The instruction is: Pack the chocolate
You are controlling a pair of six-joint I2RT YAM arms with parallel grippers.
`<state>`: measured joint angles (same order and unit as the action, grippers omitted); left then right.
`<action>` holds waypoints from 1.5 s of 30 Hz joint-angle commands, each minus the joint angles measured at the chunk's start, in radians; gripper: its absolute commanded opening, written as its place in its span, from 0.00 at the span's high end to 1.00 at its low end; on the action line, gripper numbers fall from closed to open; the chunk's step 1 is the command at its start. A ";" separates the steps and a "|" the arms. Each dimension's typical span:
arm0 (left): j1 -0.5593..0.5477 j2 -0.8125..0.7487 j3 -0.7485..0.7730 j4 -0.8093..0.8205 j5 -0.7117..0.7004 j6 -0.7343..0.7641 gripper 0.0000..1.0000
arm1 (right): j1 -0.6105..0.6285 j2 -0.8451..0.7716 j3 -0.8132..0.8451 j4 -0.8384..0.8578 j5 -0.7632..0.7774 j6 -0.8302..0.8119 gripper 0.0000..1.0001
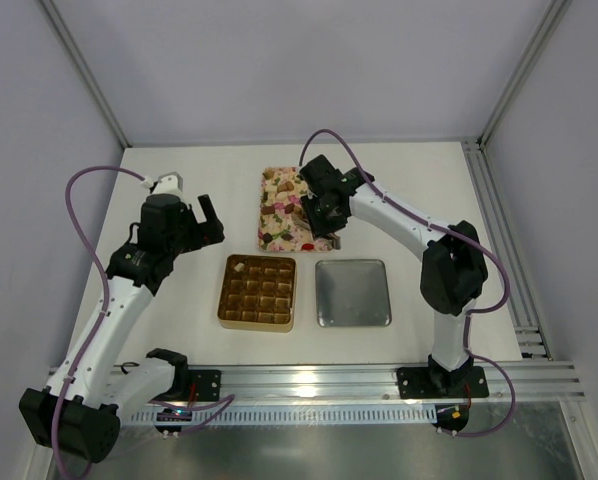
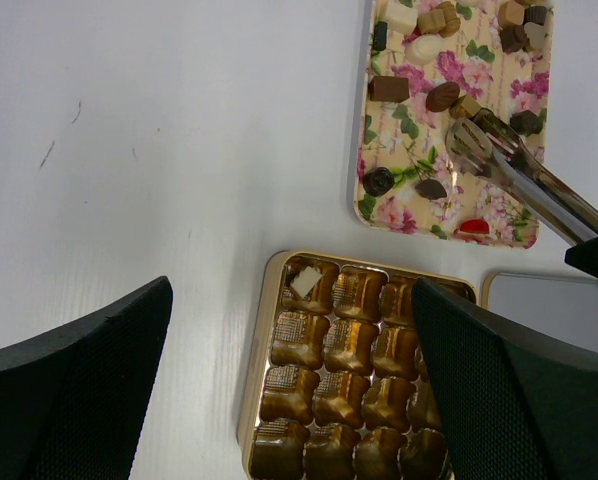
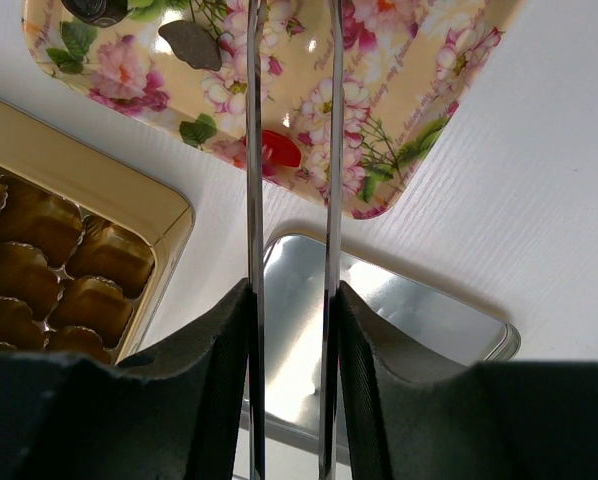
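Note:
Several chocolate pieces [image 1: 283,192], brown, dark and cream-white, lie on the pink flowered tray [image 1: 268,237]. One white chocolate [image 2: 304,282] sits in the far left corner cell of the gold box [image 1: 222,297]; the other cells I can see look empty. My right gripper [image 1: 317,205] is shut on metal tongs [image 2: 524,180], and the tong tips hang apart over the tray beside a light brown piece [image 2: 466,106]. In the right wrist view the tong arms [image 3: 254,150] run between my fingers [image 3: 204,340]; their tips are out of frame. My left gripper [image 1: 205,219] is open and empty, left of the tray.
A silver lid [image 1: 353,293] lies right of the gold box. A red piece [image 3: 279,148] lies on the tray [image 3: 419,90] near its front edge. Metal frame rails run along the table's right and near edges.

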<state>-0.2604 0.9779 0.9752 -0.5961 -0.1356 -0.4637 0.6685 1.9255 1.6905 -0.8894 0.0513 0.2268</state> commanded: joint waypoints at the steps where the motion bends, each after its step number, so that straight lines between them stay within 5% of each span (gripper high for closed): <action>1: 0.001 -0.010 0.002 0.010 -0.010 0.002 0.00 | 0.006 -0.023 0.020 0.015 0.007 -0.004 0.62; 45: 0.001 -0.016 0.002 0.010 -0.010 0.002 0.00 | 0.006 -0.157 -0.018 0.007 0.010 0.014 0.67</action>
<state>-0.2604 0.9775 0.9752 -0.5964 -0.1352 -0.4637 0.6685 1.8400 1.6642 -0.8989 0.0647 0.2352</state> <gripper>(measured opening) 0.996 0.354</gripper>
